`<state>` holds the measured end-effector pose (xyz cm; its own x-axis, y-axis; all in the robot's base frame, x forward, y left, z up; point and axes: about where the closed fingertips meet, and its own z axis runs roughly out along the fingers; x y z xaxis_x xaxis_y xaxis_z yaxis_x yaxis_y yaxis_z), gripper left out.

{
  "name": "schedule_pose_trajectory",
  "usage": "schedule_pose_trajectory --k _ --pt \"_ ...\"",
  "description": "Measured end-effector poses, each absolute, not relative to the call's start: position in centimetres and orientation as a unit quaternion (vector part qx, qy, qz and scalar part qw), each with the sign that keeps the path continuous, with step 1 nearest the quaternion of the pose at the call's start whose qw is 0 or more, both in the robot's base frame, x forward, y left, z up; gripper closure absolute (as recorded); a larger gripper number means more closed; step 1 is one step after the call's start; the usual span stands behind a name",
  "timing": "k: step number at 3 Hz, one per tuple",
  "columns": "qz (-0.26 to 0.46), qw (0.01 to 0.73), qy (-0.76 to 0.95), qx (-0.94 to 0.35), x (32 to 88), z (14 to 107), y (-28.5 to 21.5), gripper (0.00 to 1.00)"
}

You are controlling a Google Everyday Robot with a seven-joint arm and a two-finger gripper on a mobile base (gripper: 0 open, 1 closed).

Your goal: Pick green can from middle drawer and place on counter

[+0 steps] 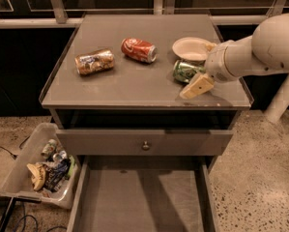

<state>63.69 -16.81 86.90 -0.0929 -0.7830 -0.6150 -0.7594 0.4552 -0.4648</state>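
The green can (184, 71) lies on its side on the counter (129, 83), near the right edge, just in front of a white bowl. My gripper (198, 82) is at the can's right end, low over the counter, and the white arm reaches in from the right. The middle drawer (139, 202) is pulled open below, and its grey floor is bare.
A red cola can (139, 50) and a gold-brown can (94, 62) lie on the counter's left half. The white bowl (191, 48) sits at the back right. A closed drawer front with a knob (145, 145) is above the open drawer. A bin of trash (42, 166) stands on the floor to the left.
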Motion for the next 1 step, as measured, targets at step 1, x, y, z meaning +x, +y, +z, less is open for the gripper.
schedule_pose_trajectory --k 1 --pt "-0.014 0.426 0.739 -0.522 63.69 86.9 -16.81 0.0"
